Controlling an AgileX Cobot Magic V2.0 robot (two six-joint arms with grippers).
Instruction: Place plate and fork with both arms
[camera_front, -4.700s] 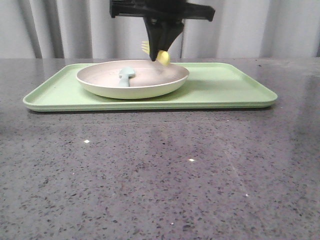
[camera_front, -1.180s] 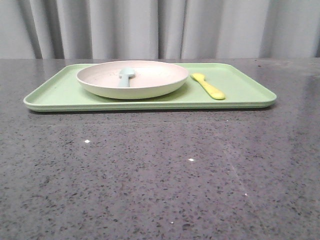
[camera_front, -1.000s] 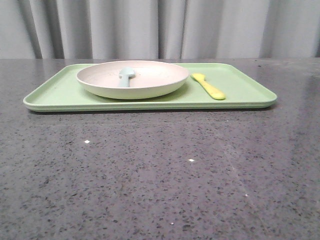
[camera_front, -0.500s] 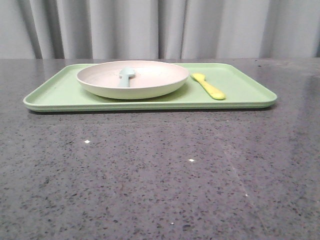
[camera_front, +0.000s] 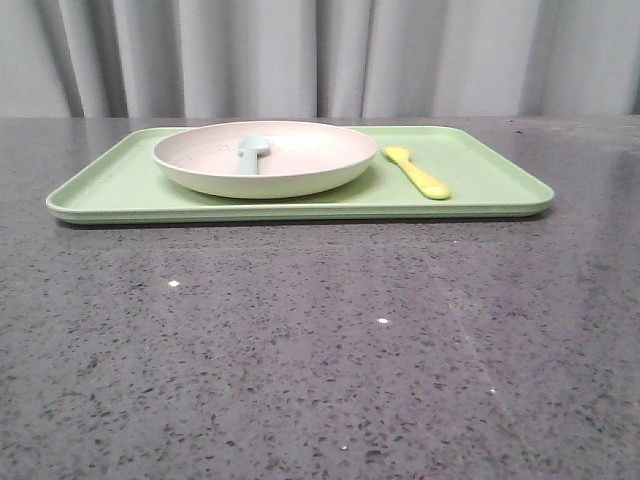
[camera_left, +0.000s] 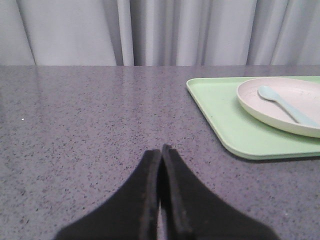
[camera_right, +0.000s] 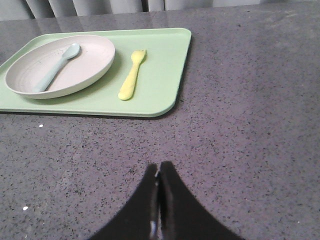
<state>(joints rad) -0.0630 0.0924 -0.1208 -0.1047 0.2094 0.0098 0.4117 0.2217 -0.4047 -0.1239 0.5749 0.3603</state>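
Both pincers, left (camera_left: 160, 200) and right (camera_right: 158, 205), rest closed and empty over the counter (camera_front: 320, 350). The fork (camera_right: 132, 75) lies lengthwise, near-to-far, beyond the right pincer, right of the plate (camera_right: 60, 65).

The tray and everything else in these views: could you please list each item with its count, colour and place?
tray: one, light green, flat on the table.
plate: one, pale pinkish-cream, on the tray's left half as the front view shows it.
spoon: one, pale blue, lying inside the plate.
fork: one, bright yellow, on the tray just right of the plate, apart from its rim.
table: one, dark speckled grey, under the tray.
curtain: one, light grey, behind the table.
left end effector: one, black, shut and empty, over bare table left of the tray.
right end effector: one, black, shut and empty, over bare table nearer than the tray.
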